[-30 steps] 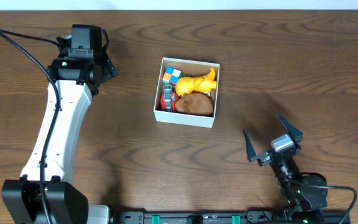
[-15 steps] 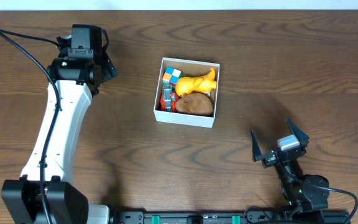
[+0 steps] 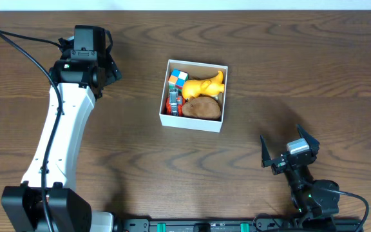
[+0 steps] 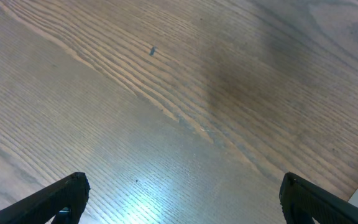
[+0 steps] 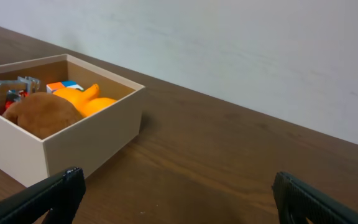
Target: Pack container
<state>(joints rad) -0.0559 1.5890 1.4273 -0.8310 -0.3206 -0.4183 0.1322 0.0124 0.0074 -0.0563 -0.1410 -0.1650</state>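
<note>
The container is a square white cardboard box at the table's middle. It holds a colour cube, a yellow duck toy, a brown round toy and a red-grey toy. In the right wrist view the container sits at the left with the toys inside. My left gripper is open and empty over bare wood, left of the box; its fingertips show at the frame's bottom corners. My right gripper is open and empty near the front right edge.
The white left arm stretches from the front left base toward the back. A pale wall rises behind the table's far edge in the right wrist view. Bare wood surrounds the box.
My right gripper has drawn back toward the front right edge, away from the box, then settled. The left arm and the box have not moved.
</note>
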